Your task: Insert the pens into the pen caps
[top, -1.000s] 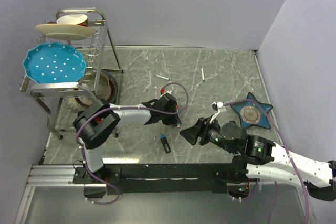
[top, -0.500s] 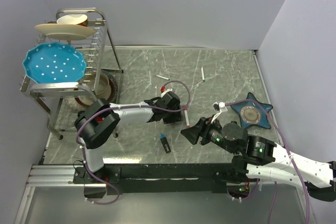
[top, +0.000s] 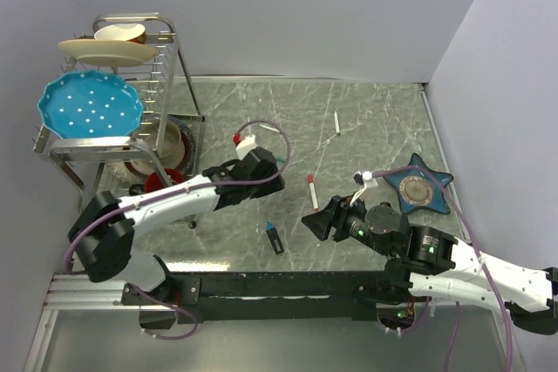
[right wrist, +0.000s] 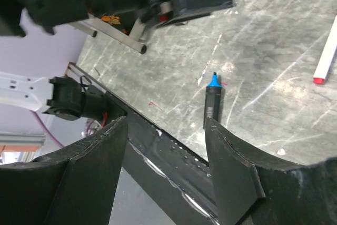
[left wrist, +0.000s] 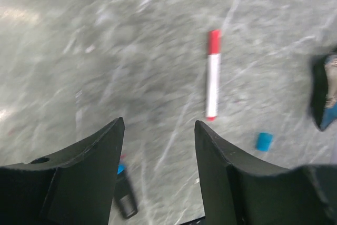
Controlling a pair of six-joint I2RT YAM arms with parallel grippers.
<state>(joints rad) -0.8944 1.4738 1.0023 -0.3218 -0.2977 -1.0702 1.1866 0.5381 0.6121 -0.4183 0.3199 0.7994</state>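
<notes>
**Figure: interval between 2 pens in the capping task.** The left gripper (left wrist: pixel 158 125) is shown with its fingers spread and nothing between them. It is held above the table (top: pixel 384 128), just short of the red-capped pen (left wrist: pixel 212 77), which lies flat and free near the middle of the surface, between the 2 arms. The red cap (left wrist: pixel 214 41) is seated on 1 end of the white barrel (a small red plug marks the other end), so this pen is judged finished.

The right gripper (right wrist: pixel 166 121) is likewise seen with jaws apart and empty, high over the table near the black marker (right wrist: pixel 212 101), whose blue tip end is bare. A blue cap (left wrist: pixel 263 140) lies loose near the plug end of the red-capped pen, apart from the marker. By colour it is judged to belong to the marker.

A far white pen (top: pixel 336 121) and a second white pen (top: pixel 268 128) lie toward the back of the table. Whether either is capped cannot be told at this size.

The next move is judged to call for 1 gripper on the marker barrel and the other across the sides of the blue cap. The cap's mouth must be left clear and the 2 axes brought into line.

**Materials.** The table is grey and veined like marble, with a dull sheen. The pens are smooth plastic cylinders, likely to roll. The blue cap is stubby and slick, so it is easily tipped. The fingers are broad, black and matt.
</notes>
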